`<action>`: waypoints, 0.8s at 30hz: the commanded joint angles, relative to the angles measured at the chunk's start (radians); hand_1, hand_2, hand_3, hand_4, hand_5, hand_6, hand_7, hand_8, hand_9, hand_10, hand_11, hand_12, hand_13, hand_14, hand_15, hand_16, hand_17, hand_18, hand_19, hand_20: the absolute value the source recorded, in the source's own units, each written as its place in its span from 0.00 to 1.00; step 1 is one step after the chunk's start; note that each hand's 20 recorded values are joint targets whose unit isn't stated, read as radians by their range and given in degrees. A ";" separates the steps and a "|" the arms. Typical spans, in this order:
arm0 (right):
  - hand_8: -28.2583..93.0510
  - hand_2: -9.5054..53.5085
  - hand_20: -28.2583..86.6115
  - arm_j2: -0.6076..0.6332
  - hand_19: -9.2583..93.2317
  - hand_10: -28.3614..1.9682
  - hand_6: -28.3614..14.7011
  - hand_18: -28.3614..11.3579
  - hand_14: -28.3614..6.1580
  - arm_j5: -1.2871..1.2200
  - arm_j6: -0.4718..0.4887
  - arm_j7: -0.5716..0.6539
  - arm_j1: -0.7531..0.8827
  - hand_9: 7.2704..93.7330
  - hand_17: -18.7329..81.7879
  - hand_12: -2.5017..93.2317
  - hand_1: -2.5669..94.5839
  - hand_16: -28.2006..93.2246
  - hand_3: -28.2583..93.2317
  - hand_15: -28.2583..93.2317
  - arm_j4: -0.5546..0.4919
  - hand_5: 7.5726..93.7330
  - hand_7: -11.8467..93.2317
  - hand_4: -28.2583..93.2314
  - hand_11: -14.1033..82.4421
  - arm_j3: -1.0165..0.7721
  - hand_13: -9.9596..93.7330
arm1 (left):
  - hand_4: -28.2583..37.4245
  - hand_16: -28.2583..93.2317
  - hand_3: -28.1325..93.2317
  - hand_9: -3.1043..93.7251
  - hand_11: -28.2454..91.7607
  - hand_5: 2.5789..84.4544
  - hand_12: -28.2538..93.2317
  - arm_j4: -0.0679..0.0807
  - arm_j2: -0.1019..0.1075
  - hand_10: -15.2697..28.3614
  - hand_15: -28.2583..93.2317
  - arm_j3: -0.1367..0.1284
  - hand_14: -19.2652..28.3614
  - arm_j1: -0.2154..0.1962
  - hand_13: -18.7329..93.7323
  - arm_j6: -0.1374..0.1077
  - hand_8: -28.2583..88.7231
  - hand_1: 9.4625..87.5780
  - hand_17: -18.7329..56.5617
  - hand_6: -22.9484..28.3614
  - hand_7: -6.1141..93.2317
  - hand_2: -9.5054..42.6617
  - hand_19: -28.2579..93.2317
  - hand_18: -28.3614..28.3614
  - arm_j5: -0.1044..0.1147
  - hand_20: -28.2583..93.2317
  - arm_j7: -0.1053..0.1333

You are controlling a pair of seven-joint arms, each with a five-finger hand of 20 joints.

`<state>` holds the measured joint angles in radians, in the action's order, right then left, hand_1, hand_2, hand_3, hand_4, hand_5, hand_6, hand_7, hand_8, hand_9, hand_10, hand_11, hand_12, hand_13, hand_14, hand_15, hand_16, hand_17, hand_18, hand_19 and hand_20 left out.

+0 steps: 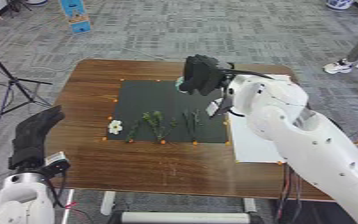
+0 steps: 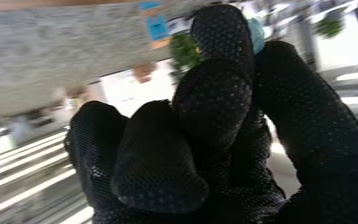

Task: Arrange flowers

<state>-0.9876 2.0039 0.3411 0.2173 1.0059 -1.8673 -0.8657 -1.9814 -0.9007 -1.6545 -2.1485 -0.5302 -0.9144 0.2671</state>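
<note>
My right hand (image 1: 204,77) is near the upper middle of the frame, over the far part of the dark mat (image 1: 149,95), its fingers (image 2: 213,87) curled and closed on a pale teal thing (image 1: 180,84). My glove covers most of that thing; a small piece peeks out beside the fingers, too little to tell its shape. My right forearm covers part of the white sheet (image 1: 255,146) at the right of the frame. My left hand (image 1: 35,131) is at the left of the frame by the wooden table's (image 1: 87,162) edge, fingers relaxed and straight. The white flower (image 1: 115,126) lies at the mat's lower left, with green stems (image 1: 156,124) beside it, too small for me to make out any buds.
</note>
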 commanded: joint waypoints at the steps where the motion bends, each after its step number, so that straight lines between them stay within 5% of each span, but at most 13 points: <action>1: 0.37 0.14 0.84 -0.146 1.00 0.68 0.66 0.16 0.67 0.079 0.049 -0.072 -0.090 1.00 0.78 0.34 0.47 0.58 0.78 0.80 0.087 0.90 0.41 0.16 0.65 0.104 0.97 | 0.00 0.21 0.81 0.56 0.40 0.60 0.31 -0.016 0.007 0.66 0.33 0.008 0.66 0.040 0.51 0.006 0.16 0.22 0.38 0.53 0.21 0.68 0.28 0.62 -0.016 0.37 -0.009; 4: 0.36 0.15 0.85 -0.202 1.00 0.68 0.66 0.16 0.67 0.116 0.074 -0.104 -0.094 1.00 0.78 0.35 0.46 0.59 0.78 0.80 0.139 0.90 0.41 0.16 0.65 0.111 0.97 | 0.00 0.21 0.81 0.56 0.40 0.60 0.31 -0.013 0.009 0.66 0.33 0.020 0.66 0.053 0.51 0.007 0.16 0.22 0.38 0.53 0.21 0.68 0.28 0.62 -0.015 0.37 -0.010; 5: 0.36 0.15 0.85 -0.207 1.00 0.68 0.66 0.16 0.67 0.108 0.064 -0.083 -0.099 1.00 0.78 0.35 0.46 0.59 0.78 0.81 0.138 0.90 0.41 0.16 0.65 0.137 0.97 | 0.00 0.21 0.81 0.56 0.40 0.60 0.31 -0.024 0.008 0.66 0.33 0.006 0.66 0.023 0.51 0.012 0.16 0.22 0.38 0.53 0.21 0.68 0.28 0.62 -0.008 0.37 0.006; 8: 0.37 0.16 0.85 -0.281 1.00 0.69 0.67 0.16 0.66 0.178 0.084 -0.135 -0.105 1.00 0.77 0.36 0.47 0.58 0.78 0.81 0.234 0.89 0.39 0.14 0.65 0.115 0.97 | 0.00 0.21 0.81 0.56 0.40 0.60 0.31 -0.010 0.006 0.66 0.33 0.039 0.66 0.072 0.51 0.008 0.16 0.22 0.38 0.53 0.21 0.68 0.28 0.62 -0.022 0.37 -0.015; 11: 0.34 0.18 0.85 -0.322 1.00 0.70 0.67 0.16 0.65 0.225 0.066 -0.157 -0.098 1.00 0.77 0.37 0.47 0.58 0.77 0.83 0.286 0.89 0.38 0.13 0.66 0.113 0.96 | 0.00 0.21 0.81 0.56 0.40 0.60 0.31 0.006 0.005 0.66 0.33 0.089 0.66 0.130 0.51 -0.030 0.16 0.22 0.38 0.53 0.21 0.68 0.28 0.62 -0.031 0.37 -0.038; 19: 0.31 0.21 0.87 -0.413 1.00 0.71 0.68 0.14 0.63 0.349 0.060 -0.219 -0.061 0.99 0.77 0.38 0.49 0.59 0.74 0.85 0.400 0.87 0.35 0.10 0.69 0.086 0.96 | 0.00 0.21 0.81 0.56 0.40 0.60 0.31 0.015 -0.014 0.66 0.33 0.151 0.67 0.187 0.51 -0.057 0.16 0.22 0.38 0.53 0.21 0.70 0.28 0.62 -0.048 0.37 -0.062; 24: 0.31 0.22 0.87 -0.458 1.00 0.71 0.69 0.14 0.63 0.407 0.076 -0.242 -0.044 0.99 0.77 0.38 0.51 0.59 0.72 0.86 0.456 0.86 0.34 0.10 0.70 0.056 0.95 | 0.00 0.21 0.81 0.56 0.40 0.60 0.31 0.012 -0.022 0.66 0.33 0.155 0.67 0.180 0.51 -0.070 0.16 0.22 0.38 0.53 0.21 0.70 0.28 0.62 -0.048 0.37 -0.062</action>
<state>-1.3831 2.3344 0.3996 0.0085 0.9381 -1.4624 -0.7877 -1.9638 -0.9000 -1.5063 -1.9709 -0.5777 -0.9538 0.2167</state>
